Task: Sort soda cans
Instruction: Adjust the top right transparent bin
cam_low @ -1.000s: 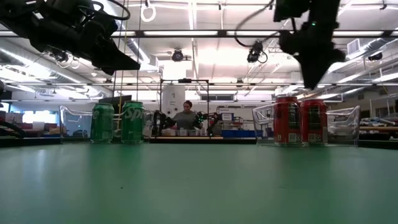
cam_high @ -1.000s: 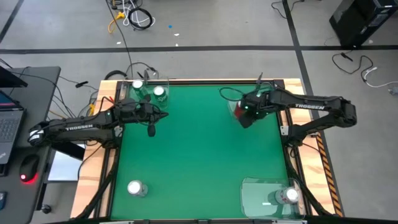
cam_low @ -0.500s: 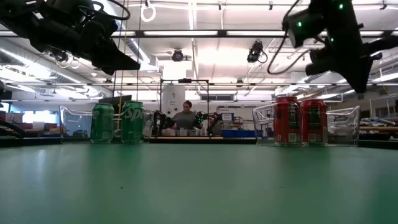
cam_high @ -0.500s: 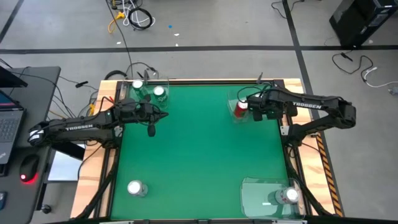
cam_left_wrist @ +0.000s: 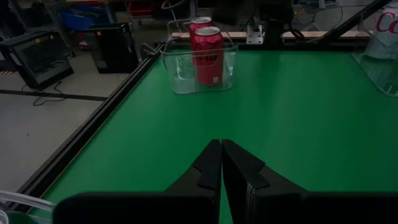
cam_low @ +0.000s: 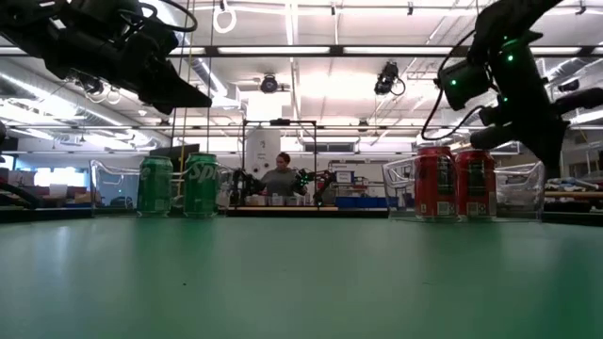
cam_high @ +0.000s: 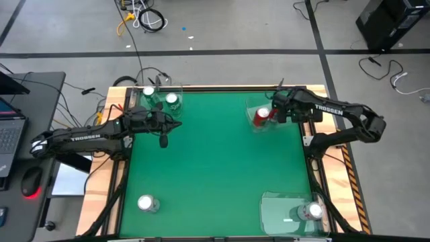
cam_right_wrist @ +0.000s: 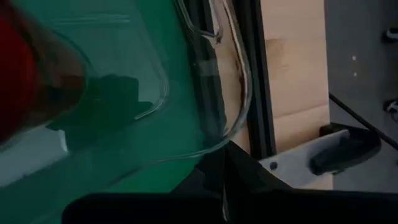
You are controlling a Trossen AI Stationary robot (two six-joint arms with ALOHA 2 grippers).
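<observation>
Two red soda cans (cam_left_wrist: 208, 53) stand upright in a clear tray (cam_left_wrist: 180, 78) at the far right; the high view shows only one silver top (cam_high: 261, 115). My right gripper (cam_high: 282, 114) hovers shut just right of them, over the tray's right rim (cam_right_wrist: 233, 118), pointing steeply down. Two green cans (cam_low: 155, 185) (cam_low: 200, 185) stand in a clear tray (cam_high: 161, 94) at the far left. My left gripper (cam_left_wrist: 221, 163) hangs shut above the table beside that tray, pointing toward the red cans. One silver can (cam_high: 146, 203) stands on the mat at the near left; another (cam_high: 312, 211) stands in a near-right tray (cam_high: 275, 212).
The green mat has a raised dark frame (cam_left_wrist: 93, 134) and wooden border (cam_right_wrist: 292, 74). A laptop and a mouse (cam_high: 30, 181) lie on a side table off the left edge. Cables lie on the floor beyond the far edge. A person (cam_low: 281, 177) sits far back in the room.
My right gripper has swung from above the red cans toward the table's right edge, sinking a little and rolling as it went. One red can's top, covered by the gripper before, now shows from above. The cans and my left arm have kept still.
</observation>
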